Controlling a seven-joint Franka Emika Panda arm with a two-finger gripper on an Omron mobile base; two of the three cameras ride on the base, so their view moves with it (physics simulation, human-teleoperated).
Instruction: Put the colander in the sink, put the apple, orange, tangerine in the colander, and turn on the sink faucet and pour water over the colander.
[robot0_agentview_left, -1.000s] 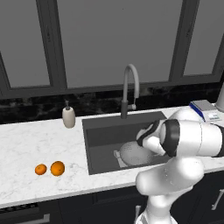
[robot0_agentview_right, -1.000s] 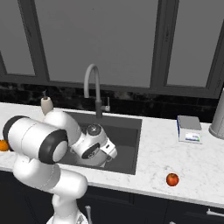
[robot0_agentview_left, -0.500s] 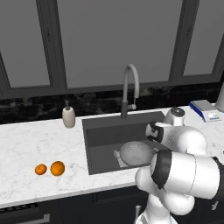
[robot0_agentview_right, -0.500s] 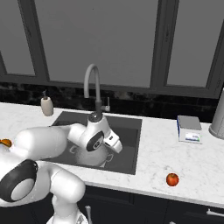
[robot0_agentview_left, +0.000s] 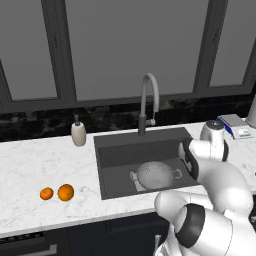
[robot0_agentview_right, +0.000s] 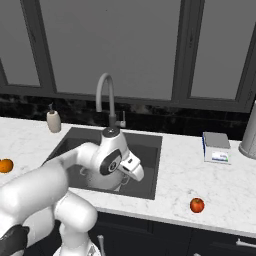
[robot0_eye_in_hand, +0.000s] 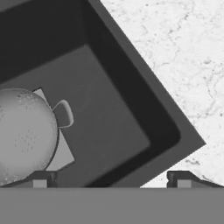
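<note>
The shiny perforated colander (robot0_agentview_left: 155, 175) sits upright on the floor of the dark sink (robot0_agentview_left: 116, 150), empty, with its loop handles showing. In the hand view the colander (robot0_eye_in_hand: 24, 135) lies at the left, clear of my gripper (robot0_eye_in_hand: 111, 181), which is open with nothing between its fingertips (robot0_eye_in_hand: 40, 179). My gripper (robot0_agentview_right: 136, 172) hovers over the sink's right part, beside the colander. The orange (robot0_agentview_left: 65, 192) and the smaller tangerine (robot0_agentview_left: 46, 193) rest on the counter left of the sink. The apple (robot0_agentview_right: 197, 205) lies on the counter to the right. The faucet (robot0_agentview_left: 149, 100) arches over the back of the basin.
A cream soap bottle (robot0_agentview_left: 78, 134) stands at the sink's back left corner. A small scale-like box (robot0_agentview_right: 217, 147) and a metal container (robot0_agentview_right: 249, 135) stand on the right counter. White marble counter (robot0_eye_in_hand: 183, 52) borders the sink's right rim.
My arm has swung from above the colander toward the sink's right side, uncovering the colander. The colander stays in the sink. The jaws stay open.
</note>
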